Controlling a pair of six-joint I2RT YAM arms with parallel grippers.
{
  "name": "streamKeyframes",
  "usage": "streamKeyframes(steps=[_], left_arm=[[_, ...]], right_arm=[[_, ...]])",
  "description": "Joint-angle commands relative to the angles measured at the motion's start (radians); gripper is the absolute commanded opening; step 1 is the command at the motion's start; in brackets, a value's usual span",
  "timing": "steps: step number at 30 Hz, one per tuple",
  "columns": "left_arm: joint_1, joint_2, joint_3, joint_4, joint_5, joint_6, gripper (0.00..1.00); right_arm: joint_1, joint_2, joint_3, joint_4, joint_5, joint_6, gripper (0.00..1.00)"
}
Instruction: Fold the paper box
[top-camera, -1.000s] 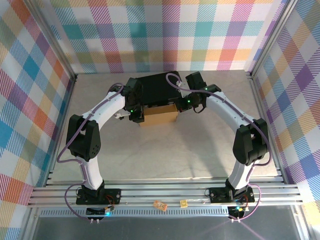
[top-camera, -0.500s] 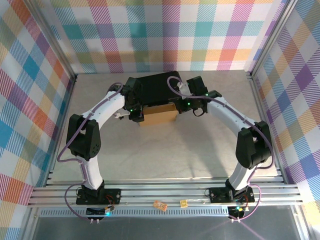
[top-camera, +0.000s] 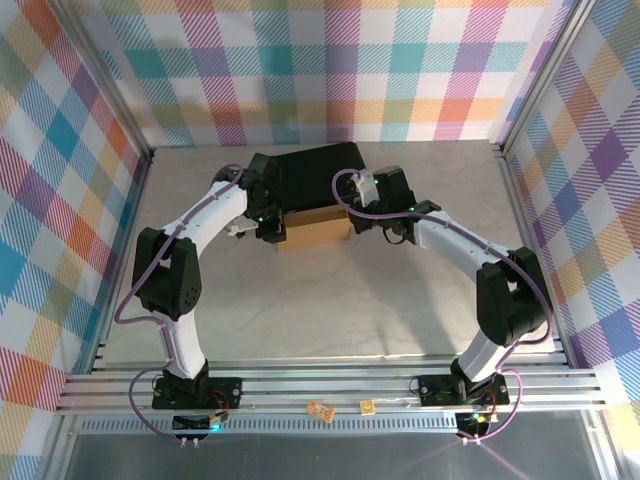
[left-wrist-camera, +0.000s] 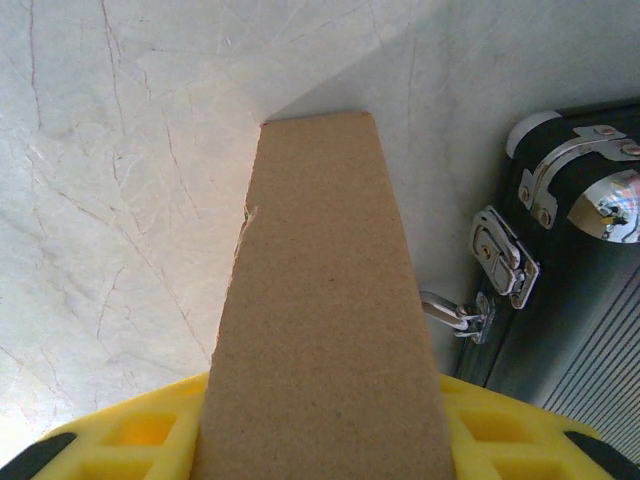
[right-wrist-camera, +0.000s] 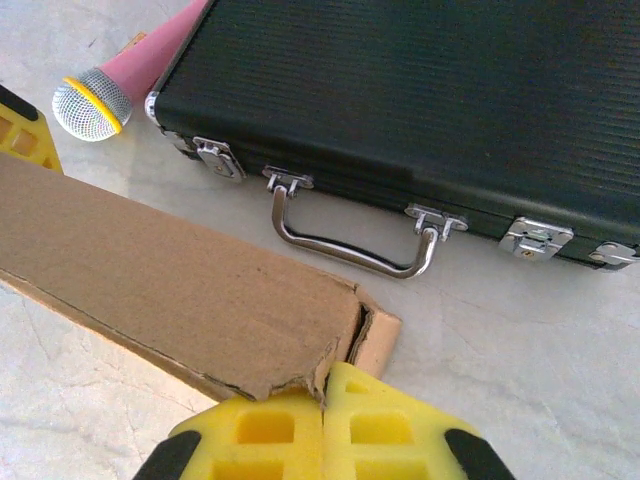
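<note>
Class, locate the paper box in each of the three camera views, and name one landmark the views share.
Top external: paper box at centre, just in front of the black case.
Left wrist: paper box runs up the middle from the bottom edge.
Right wrist: paper box crosses the lower left, below the case's handle.
Shared landmark: the black case.

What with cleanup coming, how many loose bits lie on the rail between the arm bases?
2: an orange piece near the middle, a smaller yellow piece just right of it. Others may be hidden.
</note>
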Motion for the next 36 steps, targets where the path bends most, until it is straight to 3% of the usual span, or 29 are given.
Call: streamKeyframes(steps=[1,5,11,17,25,27,30,32,36], left_arm=[[-0.005,0.048,0.0,0.036,0.015,0.017,0.31],[-0.001,0.049,-0.002,0.037,0.014,0.017,0.29],[0.005,0.058,0.002,0.037,0.016,0.019,0.27],[0.009,0.063,0.002,0.034,0.015,0.024,0.27],[0.01,0.063,0.007,0.028,0.013,0.031,0.27],[0.01,0.063,0.006,0.028,0.013,0.033,0.27],[0.011,0.062,0.009,0.027,0.01,0.033,0.27],[0.011,0.061,0.011,0.028,0.01,0.034,0.27],[0.011,0.063,0.013,0.026,0.01,0.037,0.27]], right_arm=[[0.044,0.026,-0.069,-0.094,-0.024,-0.008,0.0],[0.043,-0.028,-0.057,-0.124,-0.023,0.014,0.27],[0.023,-0.05,0.042,-0.308,-0.265,0.05,0.54],[-0.045,-0.062,0.08,-0.438,-0.529,0.16,0.61],[-0.218,-0.102,0.043,-0.223,-0.841,0.482,0.64],[-0.248,-0.079,0.053,-0.191,-0.865,0.551,0.66],[-0.286,0.021,0.134,-0.291,-0.906,0.63,0.66],[-0.29,0.086,0.206,-0.398,-0.901,0.611,0.64],[-0.29,0.147,0.262,-0.413,-0.855,0.624,0.63]])
